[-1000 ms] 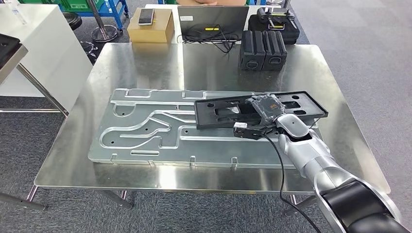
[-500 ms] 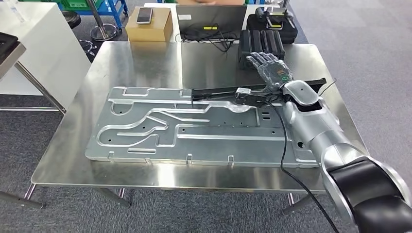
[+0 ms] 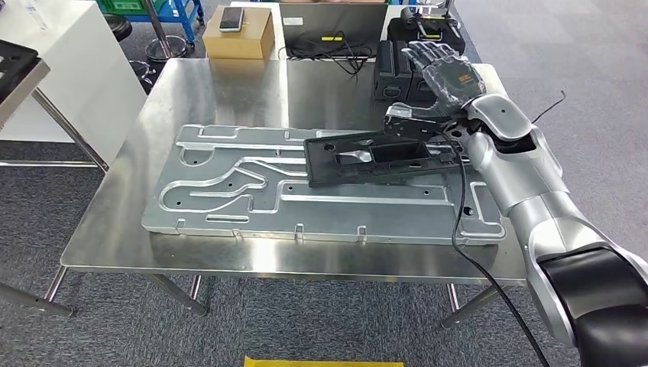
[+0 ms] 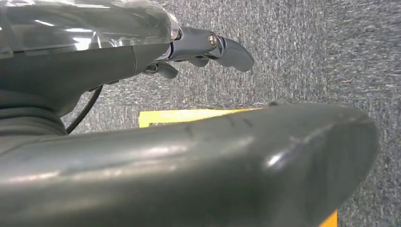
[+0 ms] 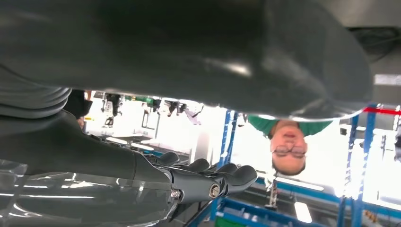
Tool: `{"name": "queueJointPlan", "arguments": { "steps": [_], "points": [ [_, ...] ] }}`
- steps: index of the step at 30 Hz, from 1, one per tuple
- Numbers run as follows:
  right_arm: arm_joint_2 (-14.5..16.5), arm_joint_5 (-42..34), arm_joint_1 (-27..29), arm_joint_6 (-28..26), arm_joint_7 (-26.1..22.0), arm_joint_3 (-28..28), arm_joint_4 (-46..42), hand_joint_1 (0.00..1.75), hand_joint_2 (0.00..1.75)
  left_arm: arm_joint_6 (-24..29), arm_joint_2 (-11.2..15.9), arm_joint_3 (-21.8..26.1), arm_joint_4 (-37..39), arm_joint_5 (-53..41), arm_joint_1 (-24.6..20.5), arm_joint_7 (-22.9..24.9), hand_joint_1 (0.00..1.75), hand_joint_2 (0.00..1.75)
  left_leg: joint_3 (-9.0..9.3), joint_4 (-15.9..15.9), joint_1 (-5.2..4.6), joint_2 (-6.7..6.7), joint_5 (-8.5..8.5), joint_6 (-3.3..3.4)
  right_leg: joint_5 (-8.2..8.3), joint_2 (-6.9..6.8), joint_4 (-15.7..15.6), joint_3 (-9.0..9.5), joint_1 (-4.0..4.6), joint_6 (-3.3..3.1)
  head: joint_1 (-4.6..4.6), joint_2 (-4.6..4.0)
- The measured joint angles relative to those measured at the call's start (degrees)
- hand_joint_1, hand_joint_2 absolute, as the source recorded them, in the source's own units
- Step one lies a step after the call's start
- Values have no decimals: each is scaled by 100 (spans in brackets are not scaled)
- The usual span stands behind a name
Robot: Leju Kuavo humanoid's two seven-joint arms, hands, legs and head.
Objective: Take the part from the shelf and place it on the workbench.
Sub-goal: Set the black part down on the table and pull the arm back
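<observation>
- Since a second ago the right hand (image 3: 443, 73) has lifted off the black part (image 3: 374, 157) and risen, fingers spread, holding nothing.
- The part lies flat on the metal plate (image 3: 229, 191) on the workbench (image 3: 115, 229), right of centre.
- It looks stiff, light and flat; its long edges offer the best hold.
- Black cases (image 3: 393, 73) crowd the far side; bare steel lies left.
- The left hand (image 4: 208, 47) hangs with loosely curled fingers, empty.

Bright even overhead light; soft glare on steel tabletop (image 3: 229, 92); right wrist background overexposed; near hand (image 5: 213, 182) blurred.
</observation>
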Motion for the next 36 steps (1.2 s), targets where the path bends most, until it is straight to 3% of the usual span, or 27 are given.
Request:
{"name": "queueJointPlan", "arguments": {
  "steps": [2,3,5,7,8,9,10,12,14,15,17,18,19,20,22,23,24,25,26,28,30,32,33,34,36],
  "points": [
    [-6,0,-1,10,0,-4,-17,0,0,1,-1,0,1,0,14,0,0,0,-43,-22,7,-8,52,-72,102,-13,-15,-89,-1,-91,0,0],
    [-4,0,-5,15,0,-4,-27,0,0,0,-1,0,1,-1,20,0,0,0,-92,33,13,-7,-42,-102,165,-25,-23,-144,-7,-145,0,0],
    [-4,-4,-24,34,0,-7,-57,0,0,-2,-1,-1,1,-8,20,1,0,0,-264,492,27,4,-543,-144,301,-46,-36,-287,-21,-224,-1,0],
    [-31,-22,-62,103,-5,-15,-97,0,0,-7,-4,-1,1,-21,11,10,0,0,-449,1296,29,8,-1078,-170,431,-49,-30,-454,-5,-249,-1,0],
    [-61,-41,-91,163,-16,-22,-118,0,0,-10,-5,-2,1,-26,4,16,0,0,-472,1614,29,8,-1184,-175,496,-50,-26,-541,5,-251,-1,0],
    [-100,-66,-120,230,-31,-31,-140,0,0,-15,-7,-2,1,-27,-6,21,0,0,-402,1746,27,9,-1155,-167,558,-51,-23,-623,17,-249,-1,0],
    [-144,-94,-146,295,-52,-42,-163,0,0,-22,-8,-2,1,-25,-19,23,0,0,-235,1670,23,9,-1040,-146,616,-51,-20,-695,29,-243,-1,0],
    [-235,-147,-210,381,-92,-62,-197,0,0,-40,-6,-2,0,-21,-61,17,0,0,365,973,-5,7,-856,-60,721,-57,-17,-806,51,-220,-1,0],
    [-308,-188,-309,420,-120,-70,-191,0,0,-54,0,-2,-1,-8,-96,3,0,0,897,193,-44,6,-916,18,819,-73,-24,-860,58,-173,0,0],
    [-327,-203,-362,422,-127,-71,-171,0,0,-58,0,-2,-2,2,-107,-2,0,0,1011,-13,-67,5,-967,44,871,-82,-38,-870,48,-139,-1,0],
    [-349,-227,-439,371,-129,-70,-121,0,0,-68,-12,-1,-1,33,-109,-4,0,0,1007,-116,-74,13,-883,90,965,-81,-83,-879,32,-66,-1,0],
    [-376,-256,-463,320,-136,-70,-102,0,0,-73,-21,-1,1,52,-108,-4,0,0,980,-156,-66,29,-812,130,922,-70,-63,-905,26,-36,-1,0],
    [-429,-307,-480,274,-143,-73,-98,0,0,-77,-30,0,2,69,-107,-7,0,0,932,-191,-52,43,-726,174,765,-59,45,-956,23,-13,0,0],
    [-511,-380,-489,242,-150,-82,-114,0,0,-79,-38,1,3,86,-104,-10,0,0,867,-216,-37,50,-637,206,504,-51,273,-1036,19,8,0,0],
    [-738,-551,-459,228,-153,-129,-211,0,0,-84,-44,2,3,108,-77,-15,0,0,687,-212,-44,38,-491,233,-73,-42,1011,-1223,9,48,0,0],
    [-874,-635,-393,223,-143,-176,-305,0,0,-86,-45,3,3,113,-58,-14,0,0,597,-204,-44,29,-426,230,-207,-42,1356,-1274,7,69,0,0],
    [-1012,-708,-289,210,-130,-239,-416,0,0,-88,-50,3,3,113,-38,-12,0,0,510,-193,-44,25,-366,226,-198,-42,1563,-1256,4,87,-1,0],
    [-1170,-777,-138,180,-113,-334,-570,0,0,-89,-57,3,3,106,-25,-8,0,0,425,-178,-41,22,-311,217,-74,-43,1569,-1141,1,98,-1,0],
    [-1318,-831,61,132,-97,-449,-738,0,0,-91,-66,3,3,100,-20,-4,0,0,348,-158,-37,16,-263,205,87,-45,1366,-922,-4,103,-1,0],
    [-1624,-920,631,-30,-72,-810,-1206,0,0,-96,-84,3,3,95,-21,0,0,0,225,-106,-39,-13,-184,162,157,-47,509,-268,-2,86,-1,0],
    [-1851,-956,1342,-199,-69,-1269,-1700,0,0,-103,-94,3,3,120,-26,-4,0,0,173,-88,-48,-50,-102,105,28,-50,-116,141,27,35,-2,0],
    [-1959,-911,2056,-309,-106,-1763,-2136,0,0,-107,-98,16,3,174,-14,-21,0,0,143,-109,-53,-73,-10,47,62,-67,-208,131,41,-40,-2,0],
    [-1979,-858,2431,-355,-137,-2031,-2365,0,0,-107,-99,28,3,203,-5,-34,0,0,103,-81,-48,-72,-53,17,117,-86,-218,78,34,-85,-2,0],
    [-1970,-791,2825,-400,-171,-2308,-2611,0,0,-107,-101,41,3,227,7,-43,0,0,45,25,-44,-62,-212,-14,183,-105,-225,12,22,-130,-2,0],
    [-1900,-671,3649,-530,-244,-2890,-3114,0,0,-106,-107,66,3,253,23,-47,0,0,-110,560,-31,-25,-816,-69,315,-148,-230,-142,15,-186,-3,0]
  ]
}}
